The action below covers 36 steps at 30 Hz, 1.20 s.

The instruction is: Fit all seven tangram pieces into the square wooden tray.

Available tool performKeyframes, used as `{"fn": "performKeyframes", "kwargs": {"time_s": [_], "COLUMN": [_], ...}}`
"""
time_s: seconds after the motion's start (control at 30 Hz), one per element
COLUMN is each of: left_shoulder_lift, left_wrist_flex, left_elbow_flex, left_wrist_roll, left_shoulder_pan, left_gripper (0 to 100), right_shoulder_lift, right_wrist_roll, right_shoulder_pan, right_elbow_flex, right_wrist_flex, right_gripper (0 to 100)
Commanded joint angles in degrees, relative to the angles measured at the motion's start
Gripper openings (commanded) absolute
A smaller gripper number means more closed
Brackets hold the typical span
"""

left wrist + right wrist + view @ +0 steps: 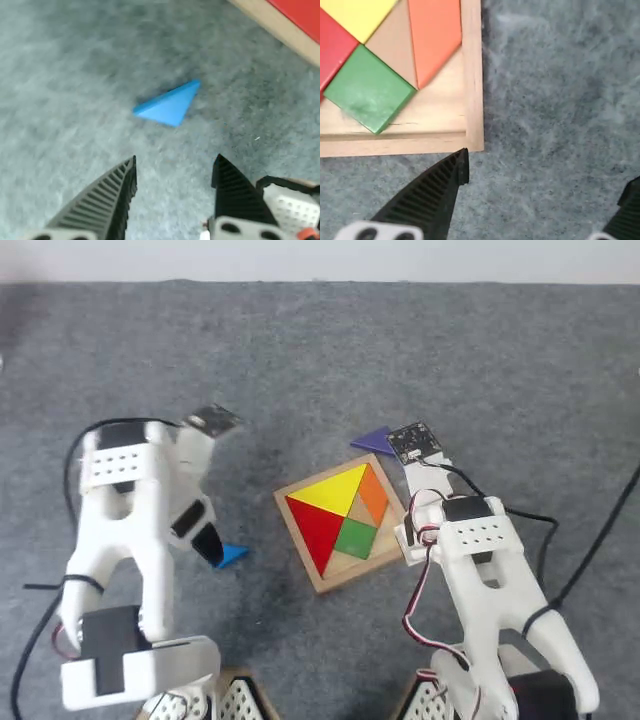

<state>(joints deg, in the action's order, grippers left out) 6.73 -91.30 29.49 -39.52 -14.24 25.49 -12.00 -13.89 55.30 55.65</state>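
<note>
the blue triangle [167, 106] lies flat on the grey felt surface [70, 75], just ahead of the left gripper [176, 161] and apart from the square wooden tray [345, 572]. the piece is judged to be light, rigid and thin, with smooth painted faces that are likely to slip. it is best taken across two opposing edges, near its middle, with the fingers brought low to the felt. the left gripper is set partly open and nothing is held; the triangle is placed beyond its fingertips, not between them. the right gripper [547, 170] is spread open and empty, with one fingertip placed at the tray's outer corner; contact cannot be confirmed. a purple piece [372, 439] is seen outside the tray, near its far corner.
</note>
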Motion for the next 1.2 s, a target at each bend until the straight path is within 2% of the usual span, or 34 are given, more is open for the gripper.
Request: {"fn": "performKeyframes", "kwargs": {"time_s": [0.0,0.1,0.17,0.27,0.53,0.7,1.03,1.17], "left_shoulder_lift": [2.7,3.2,3.2,2.7,3.2,3.2,2.6,2.6], "left_wrist_flex": [10.3,17.8,20.5,23.2,23.6,24.2,32.8,33.8], "left_elbow_flex": [6.8,11.6,12.6,12.7,15.2,16.7,21.8,22.7], "left_wrist_roll": [-10.8,-22.7,-27.3,-30.9,-39.4,-41.2,-41.1,-40.9], "left_shoulder_pan": [5.8,6.8,6.9,6.0,4.5,4.6,4.6,4.6], "left_gripper": [25,25,25,25,25,25,25,20], "right_shoulder_lift": [2.2,2.2,2.2,2.2,2.1,2.1,2.1,2.1], "right_wrist_roll": [-0.4,-0.4,-0.4,-0.4,-0.4,-0.6,-0.6,-0.6], "right_shoulder_pan": [0.3,0.3,0.3,0.3,0.3,0.3,0.3,0.3], "right_elbow_flex": [-0.4,-0.4,-0.4,-0.4,-0.3,0.8,0.8,0.8], "right_wrist_flex": [-0.7,-0.7,-0.7,-0.7,-1.5,-3.3,-3.5,-3.4], "right_gripper": [45.7,45.7,45.7,45.7,45.7,45.7,45.7,45.7]}}
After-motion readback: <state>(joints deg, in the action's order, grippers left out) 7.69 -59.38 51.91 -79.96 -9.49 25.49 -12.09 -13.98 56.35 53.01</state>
